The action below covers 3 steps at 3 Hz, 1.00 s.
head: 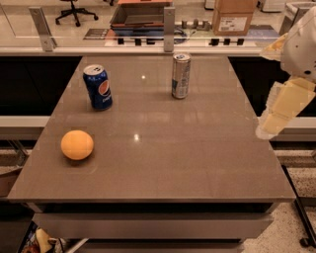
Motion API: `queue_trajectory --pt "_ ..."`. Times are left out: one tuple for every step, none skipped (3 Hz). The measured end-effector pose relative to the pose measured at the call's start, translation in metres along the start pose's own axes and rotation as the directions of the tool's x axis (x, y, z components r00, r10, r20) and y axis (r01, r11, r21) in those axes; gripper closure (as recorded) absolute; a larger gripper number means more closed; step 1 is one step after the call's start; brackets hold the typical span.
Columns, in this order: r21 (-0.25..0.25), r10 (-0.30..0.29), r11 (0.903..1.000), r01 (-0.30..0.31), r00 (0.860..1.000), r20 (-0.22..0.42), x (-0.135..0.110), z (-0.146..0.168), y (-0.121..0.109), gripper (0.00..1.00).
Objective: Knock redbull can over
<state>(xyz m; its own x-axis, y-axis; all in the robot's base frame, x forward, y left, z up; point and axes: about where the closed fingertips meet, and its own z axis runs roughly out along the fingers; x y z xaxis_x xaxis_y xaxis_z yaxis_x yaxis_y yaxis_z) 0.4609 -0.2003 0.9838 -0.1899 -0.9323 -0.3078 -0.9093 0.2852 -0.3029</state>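
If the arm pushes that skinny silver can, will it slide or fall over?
It will probably tip, since the redbull can stands tall and narrow. Once down, it may roll on the smooth table. The gripper hangs off the right edge, not touching the can.

My pincer [266, 129] hung just off the right edge of the brown table [158, 173], about level with its middle. Far to the left of it, near the table's front-left corner, lay an orange [77, 145]. Farther back, and well to the pincer's left, a dark-blue Pepsi can [98, 87] stood upright (round logo turned toward the camera). Behind the table's far edge ran a pale ledge [98, 50] carrying two upright metal posts [169, 22]. Beyond it, a cardboard box [235, 16] sat back and slightly left of my pincer, a dark tray [140, 17] farther left, and an office chair [75, 10] farthest left.
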Motion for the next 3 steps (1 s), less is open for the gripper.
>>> queue_trajectory --pt "0.012 0.027 0.9995 -0.029 0.991 0.131 -0.013 0.021 -0.015 0.00" --pt "0.039 0.044 0.9976 -0.058 0.957 0.286 -0.031 0.038 -0.039 0.00" --pt "0.076 0.051 0.9930 -0.090 0.910 0.411 -0.047 0.052 -0.069 0.00"
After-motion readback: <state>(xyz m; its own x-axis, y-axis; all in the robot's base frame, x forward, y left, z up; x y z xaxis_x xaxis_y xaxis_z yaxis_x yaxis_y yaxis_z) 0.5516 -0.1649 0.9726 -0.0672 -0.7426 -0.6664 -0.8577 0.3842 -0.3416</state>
